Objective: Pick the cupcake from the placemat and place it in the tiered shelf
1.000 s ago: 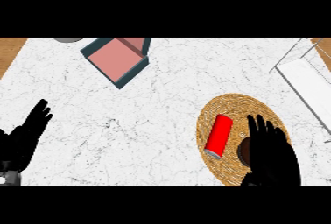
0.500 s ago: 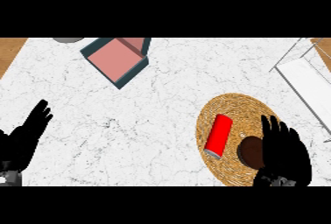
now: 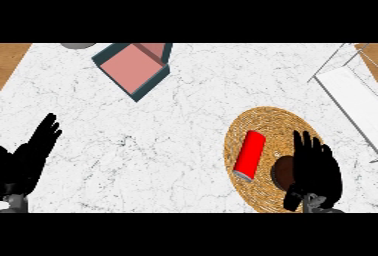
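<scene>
White marble-patterned tabletop (image 3: pixel 170 145) fills most of the frame; brown wood shows at the upper left and upper right corners.

Lower right of frame: round woven placemat (image 3: pixel 266 125), straw-coloured. On it lies a red can (image 3: pixel 249 155) on its side, long axis running from upper right to lower left, silver end toward the bottom. Just right of the can, also on the placemat, sits the cupcake (image 3: pixel 280 171), seen as a dark brown round shape. Its right part is hidden by the hand.

Right hand (image 3: pixel 317 170): black, enters from the lower edge, lies over the right half of the placemat. Fingers point toward the top of the frame and are straight, slightly spread, not wrapped round anything. The thumb hangs down below the cupcake at the lower edge. Hand is right beside the cupcake and overlaps it in view; contact cannot be judged from this angle.

Left hand (image 3: pixel 33 155): black, at the left edge of the frame, fingers straight and pointing up-right, holding nothing, resting over bare tabletop.

Upper right of frame: tiered shelf (image 3: pixel 347 87), white surface with thin metal frame, partly cut off by the frame edge, well apart from the cupcake.

Upper left-centre: teal-walled box with a pink inside (image 3: pixel 133 69), set at an angle. A grey round object (image 3: pixel 77 45) is cut off at the top edge.
</scene>
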Tool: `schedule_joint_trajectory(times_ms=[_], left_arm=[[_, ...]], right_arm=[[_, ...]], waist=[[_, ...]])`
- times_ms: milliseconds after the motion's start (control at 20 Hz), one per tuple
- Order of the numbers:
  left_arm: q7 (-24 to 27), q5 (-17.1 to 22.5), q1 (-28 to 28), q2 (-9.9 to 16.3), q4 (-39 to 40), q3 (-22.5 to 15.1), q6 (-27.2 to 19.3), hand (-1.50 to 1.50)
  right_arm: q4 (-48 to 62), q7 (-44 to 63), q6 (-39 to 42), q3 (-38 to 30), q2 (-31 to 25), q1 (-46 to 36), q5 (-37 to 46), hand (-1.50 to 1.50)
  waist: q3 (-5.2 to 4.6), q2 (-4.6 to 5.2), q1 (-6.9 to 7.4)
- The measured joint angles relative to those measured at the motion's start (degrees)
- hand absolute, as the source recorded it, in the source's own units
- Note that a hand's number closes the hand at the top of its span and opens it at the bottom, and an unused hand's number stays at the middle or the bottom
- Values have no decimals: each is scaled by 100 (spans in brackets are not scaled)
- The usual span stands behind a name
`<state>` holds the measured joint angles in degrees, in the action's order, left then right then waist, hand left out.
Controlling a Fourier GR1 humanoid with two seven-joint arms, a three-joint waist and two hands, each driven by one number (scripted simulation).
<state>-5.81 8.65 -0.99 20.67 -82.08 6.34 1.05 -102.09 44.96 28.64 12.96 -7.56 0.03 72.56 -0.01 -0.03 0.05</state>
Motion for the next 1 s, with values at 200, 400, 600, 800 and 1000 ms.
schedule_joint_trajectory(times_ms=[200, 400, 600, 800, 1000], left_arm=[[-87, -57, -32, -69, -81, 98, 93, 0], [25, -162, 49, -116, 105, 196, 187, 0], [41, -224, 61, -155, 143, 248, 250, 0], [-33, -250, 10, -183, -23, 332, 259, 0], [-5, -337, -15, -268, -14, 342, 272, 0]], right_arm=[[296, -119, -137, -166, 38, -78, -80, 150], [399, -307, -330, -175, 52, -29, -131, 150], [427, -510, -393, -149, -90, -9, -87, 150], [197, -501, -378, -14, -181, 74, 108, 150], [119, -612, -588, 15, -287, 17, 287, 150]], waist=[[-13, -13, 5], [-35, -34, 0], [-53, -49, 1], [-35, -35, 0], [-15, -16, -3]])
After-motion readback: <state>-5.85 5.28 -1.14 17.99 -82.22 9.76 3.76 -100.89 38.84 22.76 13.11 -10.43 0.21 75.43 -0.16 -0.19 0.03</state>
